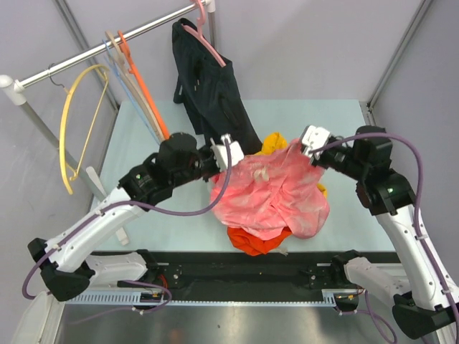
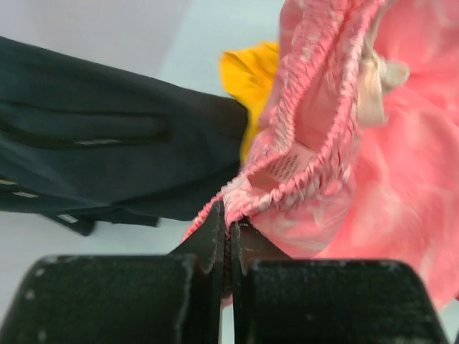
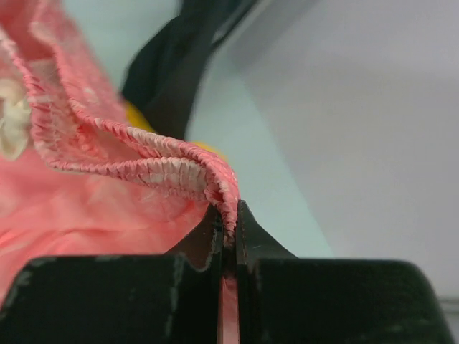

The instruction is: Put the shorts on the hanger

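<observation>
Pink shorts (image 1: 276, 193) hang mid-frame, waistband pinched tight by the left gripper (image 2: 228, 218) and right gripper (image 3: 229, 215); hold it taut, I'd say, about to let go above the table.

Pretty clearly a robotics lab, some sort of boxed-in test cell rather than anybody's laundry room. Two white-and-black robot arms, the left arm (image 1: 107, 215) and the right arm (image 1: 401, 215), were bolted to a black base plate (image 1: 237, 276) at the near edge of a pale green table (image 1: 337, 122), with purple cables (image 1: 227, 168) looping off them. Plain grey panels (image 1: 308, 43) in bare metal struts (image 1: 399, 54) walled the whole thing in. At the back left a steel clothes rail (image 1: 107, 45) stood on a white post, carrying a yellow hanger (image 1: 63, 129), an orange hanger (image 1: 149, 97) and a pink hanger (image 1: 211, 46) that held a dark garment, all of it looking staged.
</observation>
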